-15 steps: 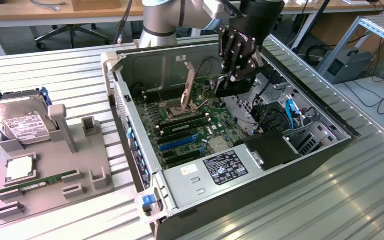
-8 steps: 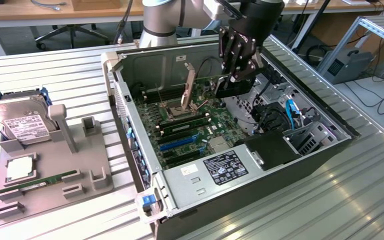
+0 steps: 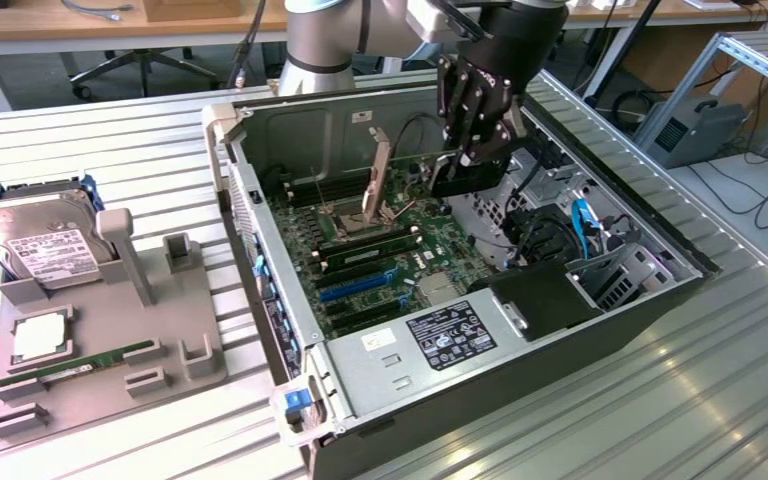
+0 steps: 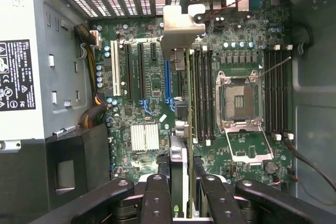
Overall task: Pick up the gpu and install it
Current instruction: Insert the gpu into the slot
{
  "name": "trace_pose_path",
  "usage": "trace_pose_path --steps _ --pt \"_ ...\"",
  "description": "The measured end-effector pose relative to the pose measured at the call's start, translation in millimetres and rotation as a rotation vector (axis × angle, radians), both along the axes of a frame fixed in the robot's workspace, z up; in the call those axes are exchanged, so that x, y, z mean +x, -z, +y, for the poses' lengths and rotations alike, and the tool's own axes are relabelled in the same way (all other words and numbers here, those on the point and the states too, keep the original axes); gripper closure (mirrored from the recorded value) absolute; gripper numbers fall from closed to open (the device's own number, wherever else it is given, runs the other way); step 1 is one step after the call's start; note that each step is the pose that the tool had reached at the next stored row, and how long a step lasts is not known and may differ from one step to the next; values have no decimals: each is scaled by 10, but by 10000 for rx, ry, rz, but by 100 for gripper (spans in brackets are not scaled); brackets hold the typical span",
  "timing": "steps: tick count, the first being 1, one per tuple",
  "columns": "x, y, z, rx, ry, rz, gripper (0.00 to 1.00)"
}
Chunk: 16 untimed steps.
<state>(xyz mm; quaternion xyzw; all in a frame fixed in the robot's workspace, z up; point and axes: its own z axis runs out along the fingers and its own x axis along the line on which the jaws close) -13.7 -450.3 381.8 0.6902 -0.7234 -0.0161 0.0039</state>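
My gripper [image 3: 475, 150] hangs over the open computer case [image 3: 267, 290] and is shut on the gpu [image 3: 462, 178]. The card stands on edge above the motherboard [image 3: 384, 250], its black cooler below my fingers and its silver end bracket [image 3: 380, 172] toward the case's rear wall. In the wrist view the gpu [image 4: 178, 156] runs edge-on from between the black fingers [image 4: 157, 198] up to the bracket [image 4: 181, 24]. It lines up roughly over the blue slot [image 4: 168, 82], clear of the board.
Inside the case are the empty CPU socket [image 4: 239, 100], RAM slots [image 4: 202, 93], a power supply [image 3: 454, 338] and cables [image 3: 578, 225]. On the exterior view's left, a grey fixture [image 3: 177, 320] holds a hard drive [image 3: 44, 245], a RAM stick [image 3: 77, 365] and a CPU [image 3: 37, 335].
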Motion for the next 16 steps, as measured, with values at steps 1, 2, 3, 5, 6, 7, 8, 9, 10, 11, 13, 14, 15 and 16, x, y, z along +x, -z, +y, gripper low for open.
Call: trace_pose_path --steps 1,2,3,5,6,7,8,9,10,11,13,14,15,16 --pt "0 2 -1 0 0 0 73" --pt "0 4 -1 0 0 0 73" --pt "-1 23 -9 0 0 0 73" --pt "-2 44 -17 0 0 0 73" --pt "-2 45 -17 0 0 0 73" --pt "-2 48 -18 0 0 0 73" --pt "-2 49 -18 0 0 0 73" --pt "-2 55 -20 0 -1 0 73" --pt "-2 59 -21 0 -1 0 73" --pt "-2 60 -22 0 0 0 73" --pt "-3 63 -24 0 0 0 73" --pt "-3 65 -24 -1 0 0 73" --pt "-4 77 -29 0 0 0 73" --pt "-4 89 -34 0 0 0 73"
